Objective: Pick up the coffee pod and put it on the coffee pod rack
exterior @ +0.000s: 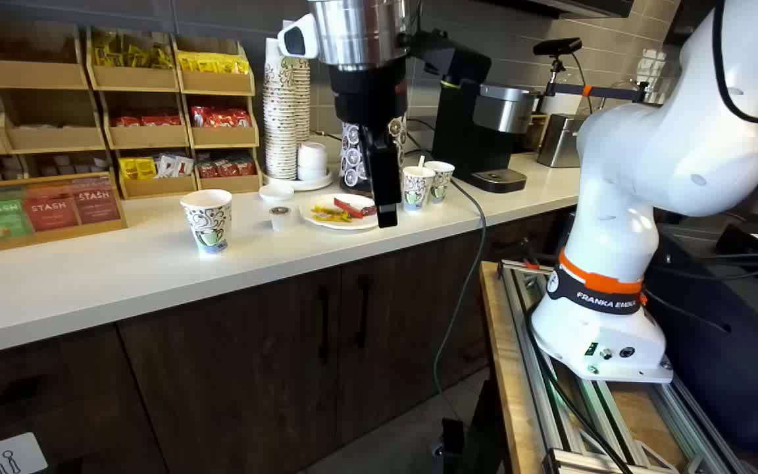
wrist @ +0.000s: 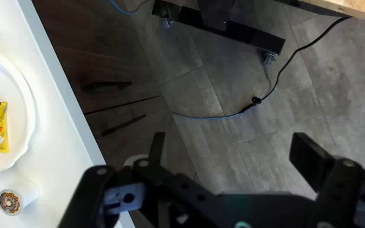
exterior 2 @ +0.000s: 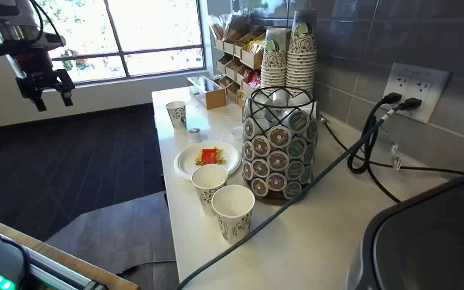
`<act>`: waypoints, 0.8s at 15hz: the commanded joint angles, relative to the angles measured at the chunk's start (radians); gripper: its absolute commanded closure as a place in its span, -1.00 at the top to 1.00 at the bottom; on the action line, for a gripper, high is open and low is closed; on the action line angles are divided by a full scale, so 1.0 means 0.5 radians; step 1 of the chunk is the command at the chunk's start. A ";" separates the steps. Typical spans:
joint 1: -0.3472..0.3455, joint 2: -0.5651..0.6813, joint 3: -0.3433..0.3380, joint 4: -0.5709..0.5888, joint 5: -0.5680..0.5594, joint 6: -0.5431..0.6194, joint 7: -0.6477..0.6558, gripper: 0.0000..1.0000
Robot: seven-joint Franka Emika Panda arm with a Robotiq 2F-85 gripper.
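Observation:
A single white coffee pod with a brown printed lid stands lid up on the white counter, beside a plate. It shows in both exterior views (exterior: 279, 218) (exterior 2: 194, 135) and at the lower left of the wrist view (wrist: 9, 202). The coffee pod rack is a round black wire carousel filled with pods (exterior 2: 279, 149); in an exterior view it is partly behind my gripper (exterior: 353, 158). My gripper (exterior 2: 54, 102) is open and empty, pointing down in the air over the floor in front of the counter (wrist: 228, 152). It is well apart from the pod.
A white plate (exterior: 326, 222) with candy packets lies between pod and rack. Paper cups (exterior 2: 232, 209) stand near the rack, and another cup (exterior: 208, 220) beyond the pod. A cable (exterior 2: 280, 219) crosses the counter. Cup stacks (exterior 2: 288, 60) and a coffee maker (exterior: 497, 131) stand behind.

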 commanded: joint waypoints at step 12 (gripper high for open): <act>-0.093 0.031 -0.278 -0.100 0.020 0.265 -0.081 1.00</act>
